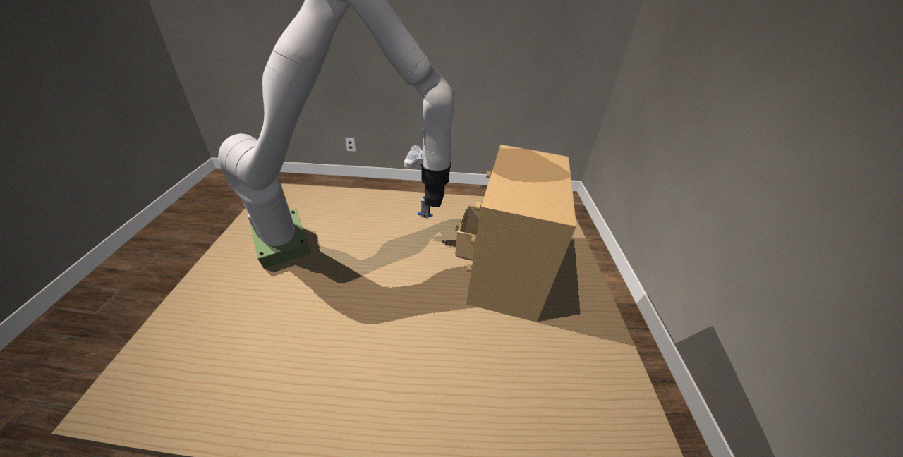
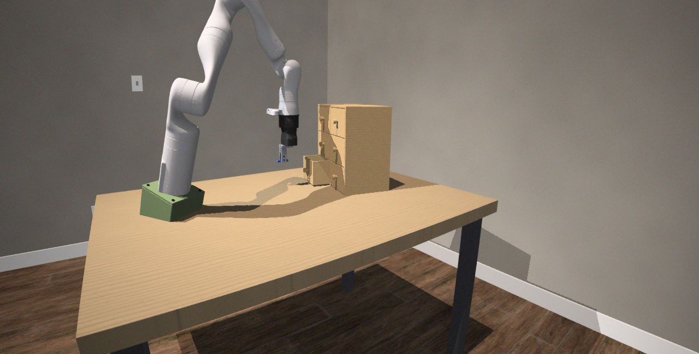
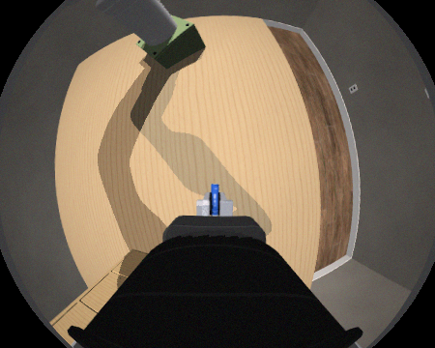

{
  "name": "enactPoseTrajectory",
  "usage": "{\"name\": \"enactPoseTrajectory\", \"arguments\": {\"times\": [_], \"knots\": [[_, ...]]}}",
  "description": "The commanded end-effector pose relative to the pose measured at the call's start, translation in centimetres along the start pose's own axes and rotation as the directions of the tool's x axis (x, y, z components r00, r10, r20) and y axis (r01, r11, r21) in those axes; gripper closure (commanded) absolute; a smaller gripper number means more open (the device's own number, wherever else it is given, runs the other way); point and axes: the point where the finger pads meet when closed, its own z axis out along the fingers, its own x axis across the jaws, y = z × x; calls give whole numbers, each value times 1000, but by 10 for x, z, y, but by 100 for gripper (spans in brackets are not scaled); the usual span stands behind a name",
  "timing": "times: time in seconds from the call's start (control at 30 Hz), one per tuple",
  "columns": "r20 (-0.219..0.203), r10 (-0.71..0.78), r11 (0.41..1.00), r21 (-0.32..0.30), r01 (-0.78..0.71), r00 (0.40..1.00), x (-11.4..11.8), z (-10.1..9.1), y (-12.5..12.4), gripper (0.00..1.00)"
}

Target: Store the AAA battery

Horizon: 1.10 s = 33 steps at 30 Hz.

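Step in hand: transfer of the AAA battery to the open drawer. The gripper is closed on the battery, its fingers pointing down, and hangs above the bench. As seen from the top, its position is nearer the far edge than the near edge, between the green base by the left edge and the chest by the right edge, towards the far right corner.

The open drawer is in the bottom row, in the column nearer the far edge. The battery is outside it, on the side towards the left edge. The drawer's contents cannot be made out; confirm that it holds the matching battery.

Next move: shift the gripper towards the right edge, align the battery over the drawer's opening, lower as clearance allows, then release. Avoid contact with the drawer front: the tray has no stop, and pulling could make it droop. Closing the drawer remains; apply a straight, light push so that the chest does not shift.
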Motion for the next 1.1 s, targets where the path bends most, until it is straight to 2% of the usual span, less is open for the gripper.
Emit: {"name": "enactPoseTrajectory", "arguments": {"times": [0.0,1.07], "knots": [[1,14,1000,-2,-14,1000,1,0,0,76],[-1,94,996,-5,-94,996,4,-1,2,76]]}}
